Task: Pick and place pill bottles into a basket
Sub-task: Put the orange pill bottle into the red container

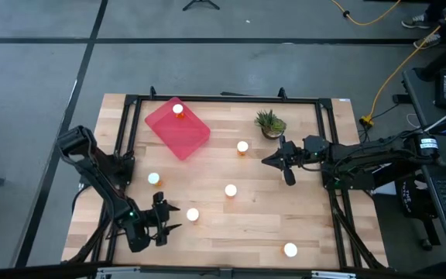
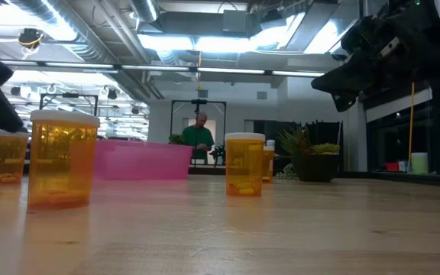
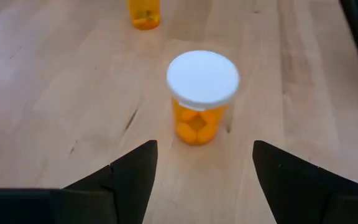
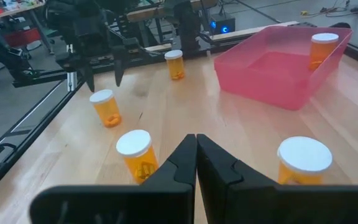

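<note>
My left gripper [image 3: 204, 171] stands open near the table's front left, fingers on either side of the line toward an upright orange pill bottle [image 3: 202, 93] with a white cap, just short of it and not touching. In the high view the same gripper [image 1: 176, 218] is beside that bottle [image 1: 193, 215]. Several more bottles stand on the wood [image 1: 154, 179] [image 1: 231, 191] [image 1: 242, 147] [image 1: 289, 249]. One bottle [image 1: 178, 110] stands inside the red-pink basket [image 1: 184, 136] at the far left. My right gripper [image 4: 196, 155] hangs shut above the table's right middle, holding nothing.
A small potted plant [image 1: 270, 124] stands at the far right of centre, close to my right gripper [image 1: 273, 161]. A black metal frame [image 1: 223, 98] runs round the table's edges. Bare wood lies between the bottles. A person [image 2: 198, 137] shows far off in the room.
</note>
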Tool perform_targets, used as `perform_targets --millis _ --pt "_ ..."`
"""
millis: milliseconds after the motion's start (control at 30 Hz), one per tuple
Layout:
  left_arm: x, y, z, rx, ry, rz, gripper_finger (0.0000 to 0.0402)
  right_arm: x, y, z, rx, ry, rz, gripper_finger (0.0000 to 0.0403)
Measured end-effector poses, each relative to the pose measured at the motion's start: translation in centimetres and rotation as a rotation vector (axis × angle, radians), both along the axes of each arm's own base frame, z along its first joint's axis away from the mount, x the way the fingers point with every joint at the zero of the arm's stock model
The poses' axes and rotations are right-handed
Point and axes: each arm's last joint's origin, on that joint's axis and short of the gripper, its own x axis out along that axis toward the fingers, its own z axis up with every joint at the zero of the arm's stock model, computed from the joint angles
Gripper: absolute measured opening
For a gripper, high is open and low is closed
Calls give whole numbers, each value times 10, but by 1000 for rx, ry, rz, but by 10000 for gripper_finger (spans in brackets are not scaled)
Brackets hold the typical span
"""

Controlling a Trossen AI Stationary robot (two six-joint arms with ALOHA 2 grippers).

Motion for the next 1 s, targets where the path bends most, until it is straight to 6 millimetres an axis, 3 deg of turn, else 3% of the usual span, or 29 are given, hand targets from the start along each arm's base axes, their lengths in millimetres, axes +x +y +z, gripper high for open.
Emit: perform_targets --millis 400,1000 --pt "21 7 -18 -21 13 81 258 0 7 0 0 4 40 16" --pt "51 19 -13 -68 29 -4 258 0 8 -1 -1 15 42 16"
